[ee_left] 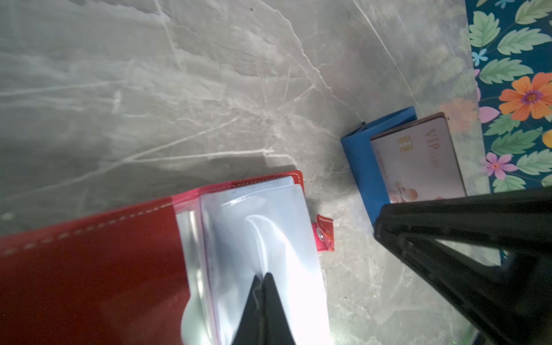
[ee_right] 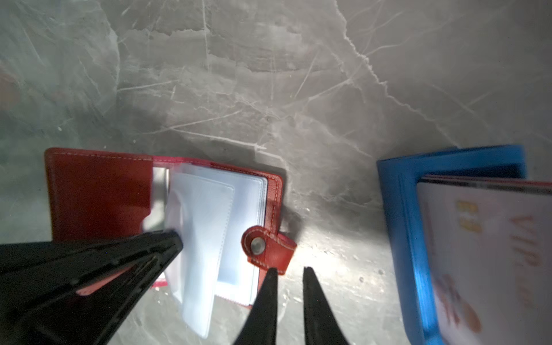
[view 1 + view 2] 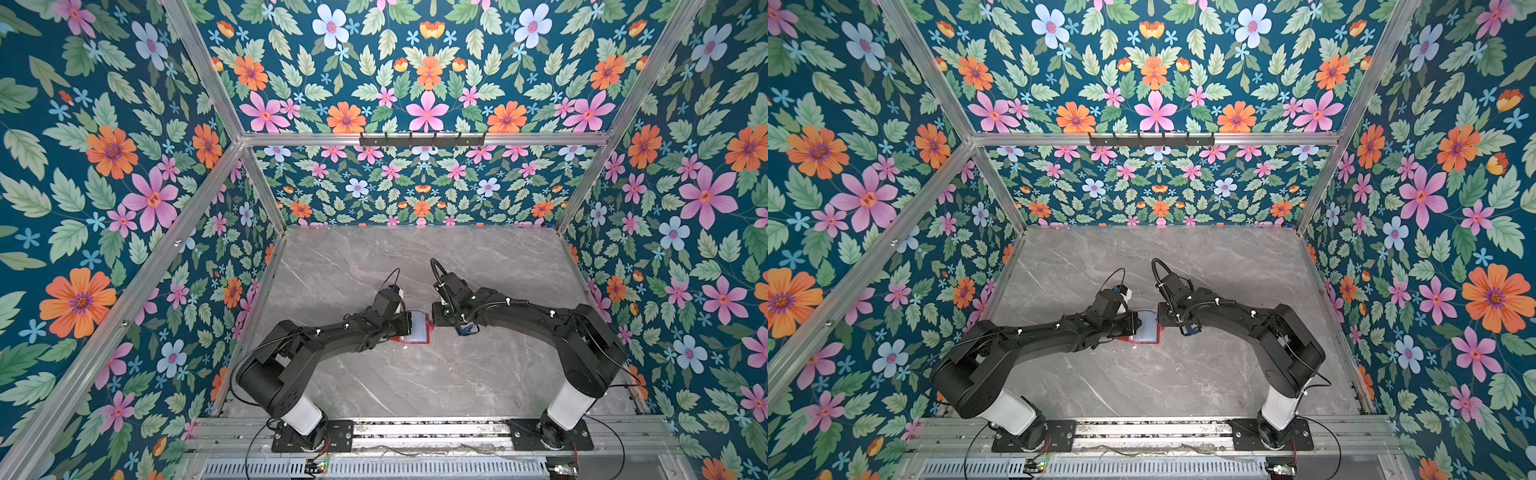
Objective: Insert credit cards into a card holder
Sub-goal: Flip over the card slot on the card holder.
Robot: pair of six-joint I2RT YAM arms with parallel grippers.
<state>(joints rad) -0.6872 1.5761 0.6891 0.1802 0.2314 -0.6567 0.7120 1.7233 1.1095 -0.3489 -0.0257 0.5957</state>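
Red card holder (image 2: pixel 98 191) lies open, apparently unfilled.
Left claw (image 1: pixel 263 276) pinches one clear sleeve (image 2: pixel 203 227); right claw (image 2: pixel 288 270) narrowly parted, empty; cards (image 1: pixel 418 161) sit in the blue tray (image 1: pixel 361 161).

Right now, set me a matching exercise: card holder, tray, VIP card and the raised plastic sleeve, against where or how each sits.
Things: 1 card holder; 2 tray; 3 VIP card; 4 raised sleeve.
States: A in the tray; B pinched by the left jaws; C open on the table; D blue, beside the card holder.
Pairs: 1-C, 2-D, 3-A, 4-B.
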